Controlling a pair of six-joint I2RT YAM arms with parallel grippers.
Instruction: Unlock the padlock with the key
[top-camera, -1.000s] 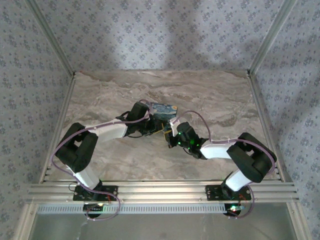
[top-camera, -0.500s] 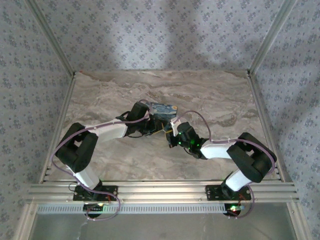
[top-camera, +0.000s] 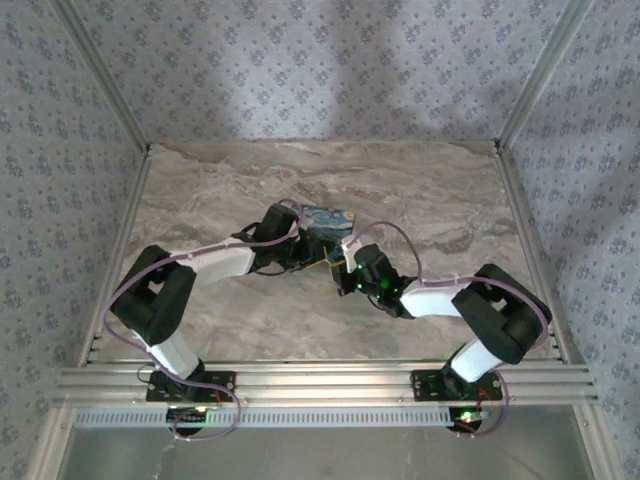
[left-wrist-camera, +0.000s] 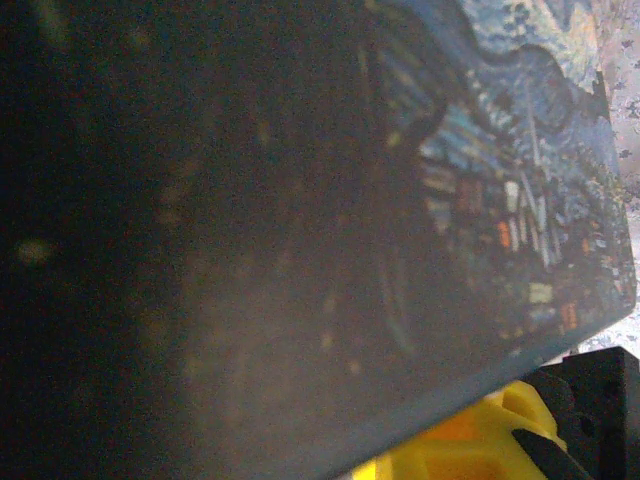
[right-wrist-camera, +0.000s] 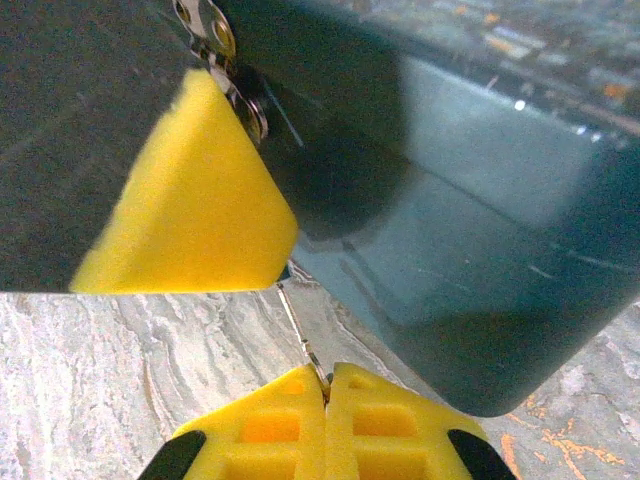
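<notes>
A dark-blue box with a starry-night print stands on the table at mid-centre. My left gripper (top-camera: 308, 246) is shut on the small padlock at the box's clasp; up close the box's printed face (left-wrist-camera: 480, 180) looms over one yellow finger (left-wrist-camera: 470, 445). My right gripper (right-wrist-camera: 328, 380) is shut on the key (right-wrist-camera: 300, 325), whose head is hidden between the pads. The thin pale blade slants up to the padlock's (right-wrist-camera: 460, 270) lower edge, ending behind the left gripper's yellow finger (right-wrist-camera: 190, 210). I cannot tell whether its tip is inside the padlock. A silvery clasp (right-wrist-camera: 215, 35) sits on the box's side.
Both grippers meet over the middle of the marble table (top-camera: 430, 200). Patterned walls and metal posts (top-camera: 530, 80) enclose the table on three sides. A metal rail (top-camera: 320, 382) runs along the near edge by the arm bases.
</notes>
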